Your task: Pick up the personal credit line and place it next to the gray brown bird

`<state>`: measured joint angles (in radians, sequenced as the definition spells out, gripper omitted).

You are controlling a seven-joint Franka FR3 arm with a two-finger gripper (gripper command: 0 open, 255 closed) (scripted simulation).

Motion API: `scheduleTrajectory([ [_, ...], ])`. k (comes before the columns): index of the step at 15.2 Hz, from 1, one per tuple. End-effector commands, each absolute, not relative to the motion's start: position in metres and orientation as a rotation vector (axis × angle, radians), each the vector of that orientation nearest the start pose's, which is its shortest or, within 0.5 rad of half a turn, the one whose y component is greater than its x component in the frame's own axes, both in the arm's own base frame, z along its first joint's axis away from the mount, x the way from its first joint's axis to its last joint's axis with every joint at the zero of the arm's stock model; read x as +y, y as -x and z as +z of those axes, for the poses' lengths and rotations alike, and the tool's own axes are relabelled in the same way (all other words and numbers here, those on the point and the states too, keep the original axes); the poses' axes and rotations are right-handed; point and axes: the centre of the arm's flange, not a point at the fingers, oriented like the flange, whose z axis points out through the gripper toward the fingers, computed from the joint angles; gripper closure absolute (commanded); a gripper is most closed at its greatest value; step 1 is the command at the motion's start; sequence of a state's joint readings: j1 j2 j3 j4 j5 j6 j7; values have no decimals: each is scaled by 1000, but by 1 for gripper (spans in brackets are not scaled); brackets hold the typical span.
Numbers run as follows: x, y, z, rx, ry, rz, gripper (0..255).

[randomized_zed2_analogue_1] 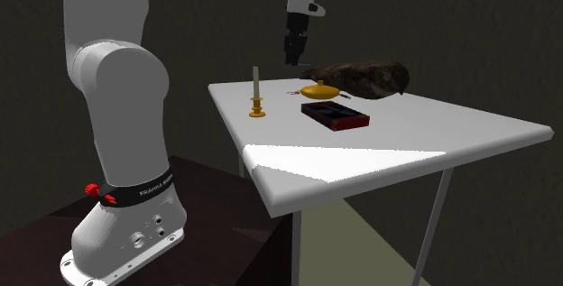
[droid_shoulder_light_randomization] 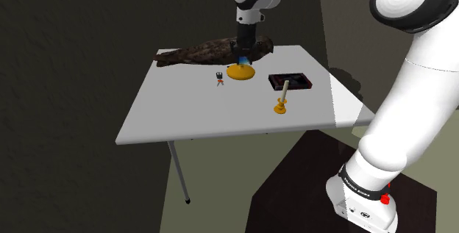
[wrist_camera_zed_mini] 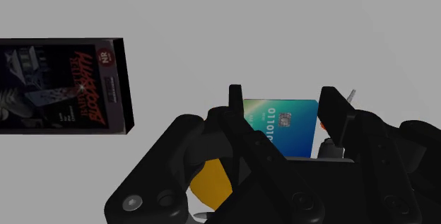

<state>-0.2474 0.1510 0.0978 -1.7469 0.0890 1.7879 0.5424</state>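
A blue-green credit card [wrist_camera_zed_mini: 283, 127] stands clasped between my two black fingers, and my gripper [wrist_camera_zed_mini: 283, 99] is shut on it. In the shoulder view the gripper [droid_shoulder_light_randomization: 243, 55] hangs just above a yellow dish [droid_shoulder_light_randomization: 241, 73], with the card's blue edge [droid_shoulder_light_randomization: 240, 64] showing under the fingertips. The dark brown bird [droid_shoulder_light_randomization: 198, 53] lies lengthwise along the table's far edge, right behind the gripper. In the second exterior view the gripper [randomized_zed2_analogue_1: 294, 57] hovers to the left of the bird [randomized_zed2_analogue_1: 365, 78], above the yellow dish [randomized_zed2_analogue_1: 320, 89].
A black box with red print [droid_shoulder_light_randomization: 289, 81] lies toward the shoulder view's right. A candle in a yellow holder [droid_shoulder_light_randomization: 280, 105] stands nearer the front. A small red and dark object [droid_shoulder_light_randomization: 219, 79] sits left of the dish. The white table [droid_shoulder_light_randomization: 191, 117] ends just behind the bird.
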Motion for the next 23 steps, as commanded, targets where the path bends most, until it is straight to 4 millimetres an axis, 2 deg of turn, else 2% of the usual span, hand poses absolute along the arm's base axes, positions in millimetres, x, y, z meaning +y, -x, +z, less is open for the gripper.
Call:
scheduleTrajectory([
  [1, -83, -589, 462, 1072, 2864, 193, 255],
  [22, -83, -589, 349, 1072, 2864, 193, 255],
  [23, -83, -589, 349, 1072, 2864, 193, 255],
])
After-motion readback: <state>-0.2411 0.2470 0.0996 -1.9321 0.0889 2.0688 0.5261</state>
